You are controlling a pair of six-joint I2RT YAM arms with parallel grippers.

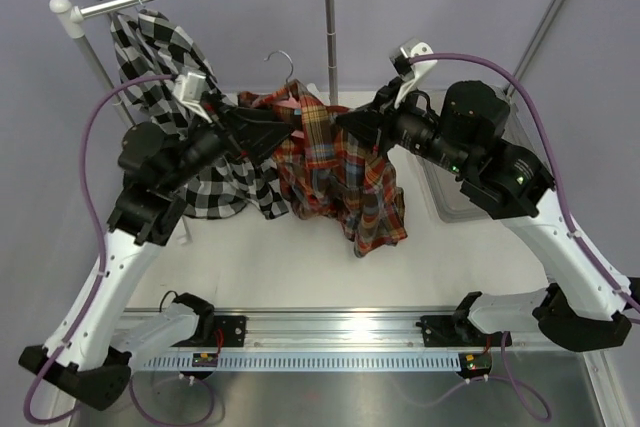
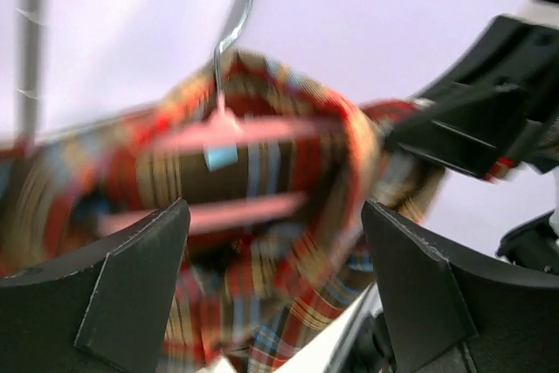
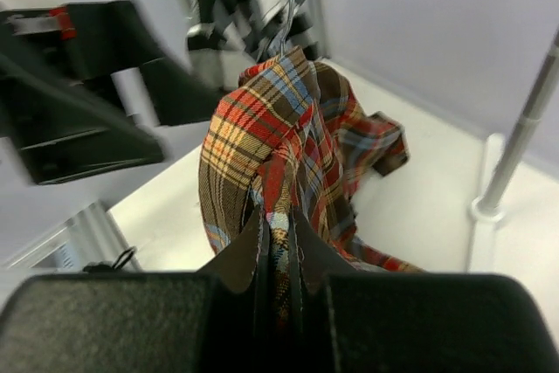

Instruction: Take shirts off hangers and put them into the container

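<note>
left pincer (image 2: 272, 216) spread wide, facing pink hanger (image 2: 249, 134) | right pincer (image 3: 278, 223) clamped on cloth of red plaid shirt (image 3: 262, 128)

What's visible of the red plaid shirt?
The red plaid shirt is red, orange and brown checked woven cloth with blue lines, still on its pink hanger, bunched and drooping over the table. The right gripper is shut on a fold of it; the open left gripper faces its collar, not gripping.
</note>
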